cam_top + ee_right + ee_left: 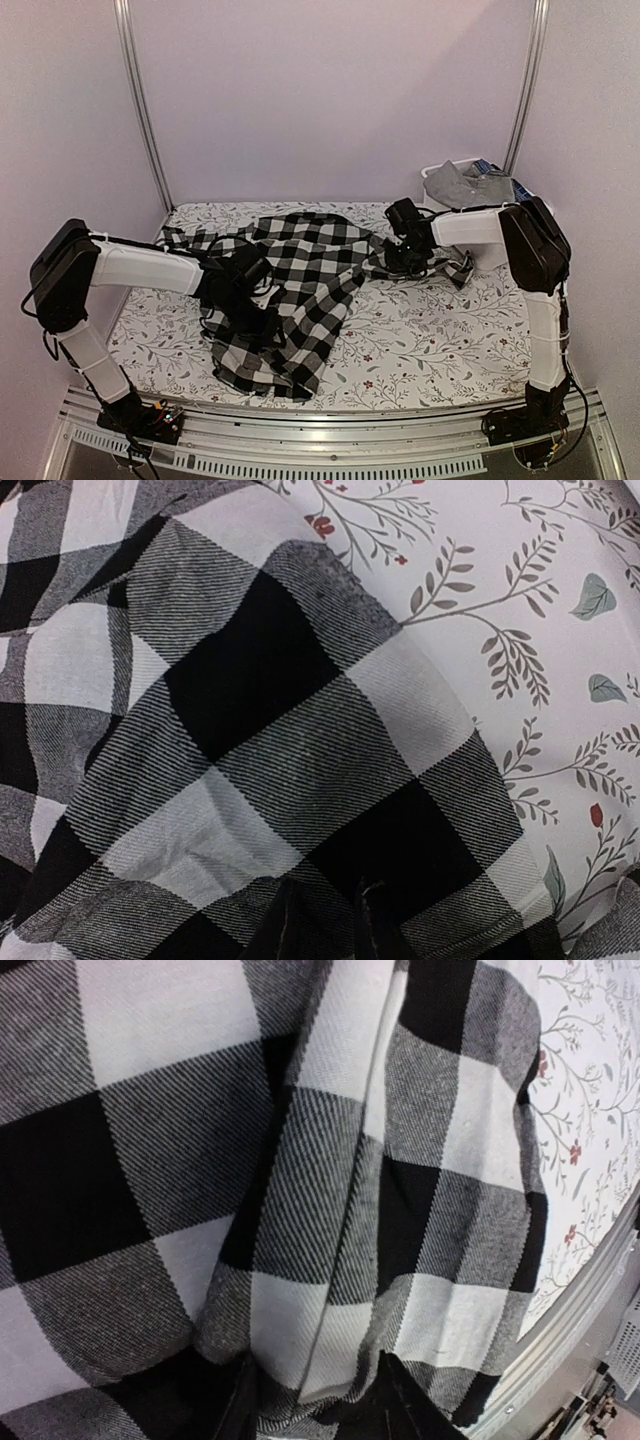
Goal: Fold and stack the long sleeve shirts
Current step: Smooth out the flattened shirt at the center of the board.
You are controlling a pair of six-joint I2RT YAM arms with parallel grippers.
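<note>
One checked shirt (pixel 320 270), one grey shirt (pixel 455 185)

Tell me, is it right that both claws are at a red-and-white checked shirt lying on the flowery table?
Not quite: the shirt is black-and-white checked, not red-and-white, as the top view shows. Both the left claw and right claw are indeed at it on the flowery table.

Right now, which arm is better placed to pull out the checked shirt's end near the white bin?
Right, probably. The right claw sits on that end of the black-and-white checked cloth shirt; the left claw is over its bunched middle.
</note>
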